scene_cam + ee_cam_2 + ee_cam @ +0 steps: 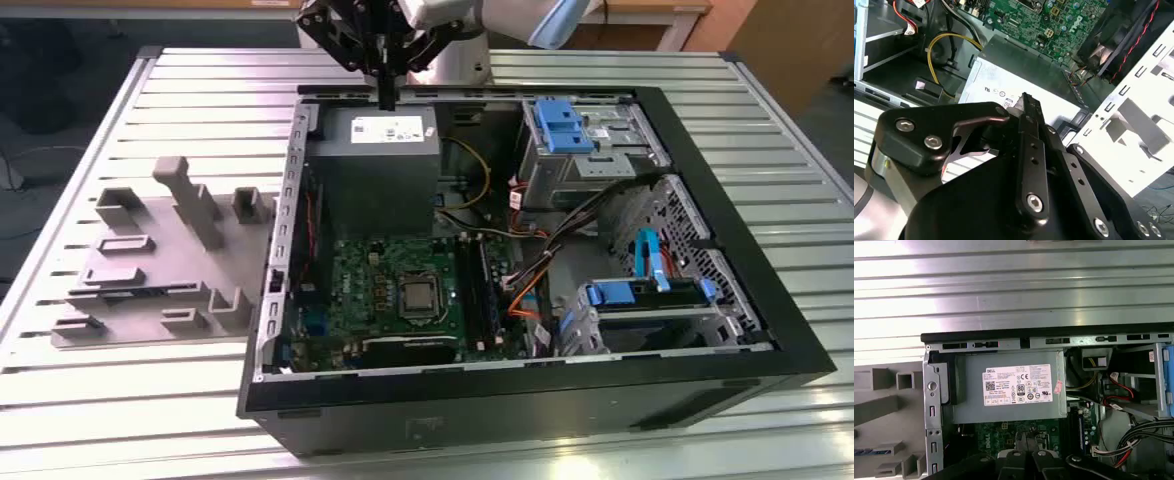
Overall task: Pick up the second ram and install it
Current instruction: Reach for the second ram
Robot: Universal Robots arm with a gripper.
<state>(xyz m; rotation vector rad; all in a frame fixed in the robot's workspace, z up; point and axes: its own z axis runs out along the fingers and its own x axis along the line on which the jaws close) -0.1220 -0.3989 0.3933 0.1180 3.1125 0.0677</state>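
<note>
My gripper (387, 98) hangs over the far end of the open computer case, just above the grey power supply (376, 135). Its two black fingers are pressed together with nothing between them, as both wrist views show (1027, 100) (1030, 456). A thin bluish strip (864, 451), which looks like the second ram, lies in the grey fixture beside the case, well away from the gripper. The green motherboard (387, 290) lies on the case floor, with its long memory slots (487, 290) on the side towards the exterior view's right.
The black case wall (534, 400) rings the work area. Blue drive caddies (561, 125) and bundled cables (534, 270) fill the exterior view's right half. The grey fixture (147, 260) with upright blocks sits on the slatted metal table (134, 400).
</note>
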